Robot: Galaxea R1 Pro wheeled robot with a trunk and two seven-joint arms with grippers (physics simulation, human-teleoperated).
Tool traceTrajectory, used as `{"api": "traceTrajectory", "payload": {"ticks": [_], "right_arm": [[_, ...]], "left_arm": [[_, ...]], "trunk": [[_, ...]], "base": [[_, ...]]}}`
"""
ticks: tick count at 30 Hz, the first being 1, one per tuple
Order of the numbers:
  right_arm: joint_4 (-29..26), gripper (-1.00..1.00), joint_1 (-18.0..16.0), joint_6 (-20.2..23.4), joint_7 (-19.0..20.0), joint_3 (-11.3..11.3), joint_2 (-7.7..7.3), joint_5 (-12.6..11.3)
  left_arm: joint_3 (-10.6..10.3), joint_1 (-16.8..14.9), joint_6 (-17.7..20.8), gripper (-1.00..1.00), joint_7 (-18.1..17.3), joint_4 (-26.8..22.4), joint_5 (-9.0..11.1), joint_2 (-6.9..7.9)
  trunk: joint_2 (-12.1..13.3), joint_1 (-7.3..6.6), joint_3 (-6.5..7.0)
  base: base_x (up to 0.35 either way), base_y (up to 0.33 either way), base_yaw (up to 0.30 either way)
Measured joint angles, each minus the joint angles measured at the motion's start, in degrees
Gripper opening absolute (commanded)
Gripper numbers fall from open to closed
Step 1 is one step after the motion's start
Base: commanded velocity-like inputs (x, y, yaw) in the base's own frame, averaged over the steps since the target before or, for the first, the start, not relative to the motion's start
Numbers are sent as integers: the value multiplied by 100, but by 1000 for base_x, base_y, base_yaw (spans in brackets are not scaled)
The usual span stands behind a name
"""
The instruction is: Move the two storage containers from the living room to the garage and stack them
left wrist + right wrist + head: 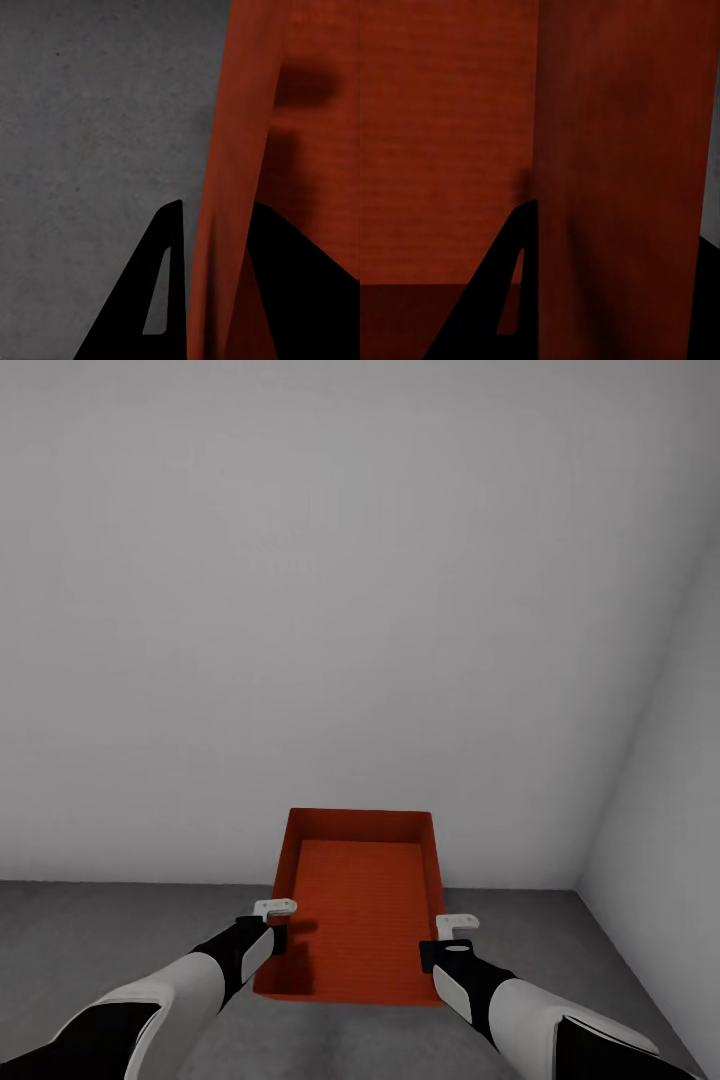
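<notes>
A: Where are we in the task? I see a plain grey-white wall [350,610] over most of the head view, and a dark grey mottled concrete floor [120,930] along the bottom of the frame.

B: I think this is the garage. One orange-red rectangular plastic bin with ribbed surface [358,905] is in the lower centre of the frame, carried between the two arms. I cannot tell if it is above the floor or already touching it. I see no second bin here, so I judge that, at most, the first container is close to being placed; the other one and the stacking are left.

A: And the arms?

B: Both reach forward from the bottom corners of the frame, nearly symmetrical. The left gripper [276,922] is at the bin's left long wall, the right gripper [452,938] at its right long wall.

A: Are they holding it?

B: Yes. In each wrist view the red wall passes between the two dark fingers [161,300], one outside, one inside [506,300], so each gripper is clamped on a wall.
</notes>
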Motion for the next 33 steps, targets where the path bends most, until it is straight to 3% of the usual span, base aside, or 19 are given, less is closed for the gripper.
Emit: {"api": "traceTrajectory", "payload": {"ticks": [24,33], "right_arm": [[-5,-100,0,3,-6,0,0,1],[-14,-100,-2,9,-4,4,-7,1]], "left_arm": [[2,0,1,-100,-4,0,-3,2],[5,0,3,-100,4,-1,-3,-1]], "trunk": [[0,0,0],[0,0,0]], "base": [[0,0,-39],[0,0,184]]}}
